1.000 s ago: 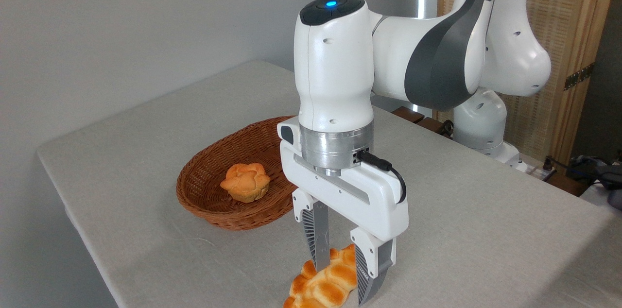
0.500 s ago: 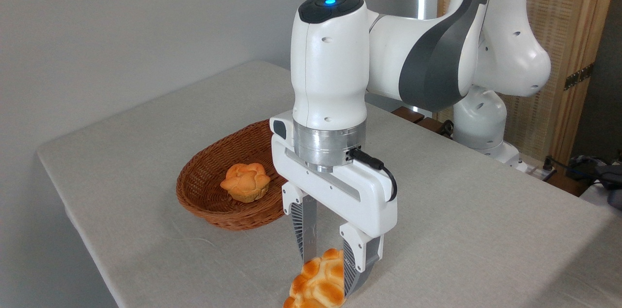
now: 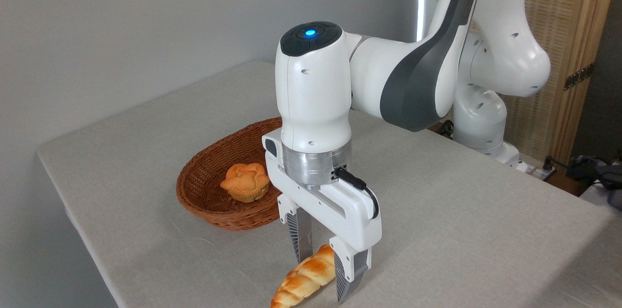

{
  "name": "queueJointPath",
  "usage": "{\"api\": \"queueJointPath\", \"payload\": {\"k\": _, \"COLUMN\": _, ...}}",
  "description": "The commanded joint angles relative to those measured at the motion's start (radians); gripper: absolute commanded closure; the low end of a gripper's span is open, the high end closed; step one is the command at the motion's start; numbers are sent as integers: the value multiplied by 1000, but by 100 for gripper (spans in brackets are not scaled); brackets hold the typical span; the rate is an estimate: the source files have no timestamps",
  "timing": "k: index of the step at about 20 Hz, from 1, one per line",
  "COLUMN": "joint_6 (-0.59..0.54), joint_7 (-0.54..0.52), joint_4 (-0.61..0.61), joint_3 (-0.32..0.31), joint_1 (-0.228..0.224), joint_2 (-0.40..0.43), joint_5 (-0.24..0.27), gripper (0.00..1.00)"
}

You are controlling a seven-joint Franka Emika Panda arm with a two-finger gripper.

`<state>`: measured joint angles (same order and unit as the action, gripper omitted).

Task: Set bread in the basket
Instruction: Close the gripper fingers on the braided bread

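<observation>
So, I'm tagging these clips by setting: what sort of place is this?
Probably a lab or office corner set up as a tabletop test bench: a robot arm mounted beside a cloth-covered table, a plain wall, and cables near a wooden screen.

The bread point(image 3: 303, 279) lies diagonally between the shifted fingers point(image 3: 346, 274).

We're looking at a table w/ a pale grey-beige cloth point(image 3: 461, 211) covering it. An oval reddish-brown woven wicker basket point(image 3: 206, 196) is sitting on it towards the left. A long braided golden-orange loaf point(image 3: 303, 279) is lying near the front edge, well apart from basket; can't tell if it's fully resting on the cloth.
</observation>
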<state>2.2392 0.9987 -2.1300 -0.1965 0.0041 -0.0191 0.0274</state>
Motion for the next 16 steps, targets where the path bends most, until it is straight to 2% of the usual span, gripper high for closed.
{"api": "queueJointPath", "payload": {"k": 1, "joint_6": 11, "joint_7": 0, "joint_4": -1, "joint_3": -1, "joint_1": 1, "joint_2": -9, "joint_5": 9, "gripper": 20}}
{"api": "queueJointPath", "payload": {"k": 6, "joint_6": 8, "joint_7": 6, "joint_4": -1, "joint_3": -1, "joint_1": 1, "joint_2": -9, "joint_5": 9, "gripper": 38}}
{"api": "queueJointPath", "payload": {"k": 16, "joint_6": 5, "joint_7": 9, "joint_4": 1, "joint_3": -1, "joint_1": 1, "joint_2": -9, "joint_5": 8, "gripper": 48}}
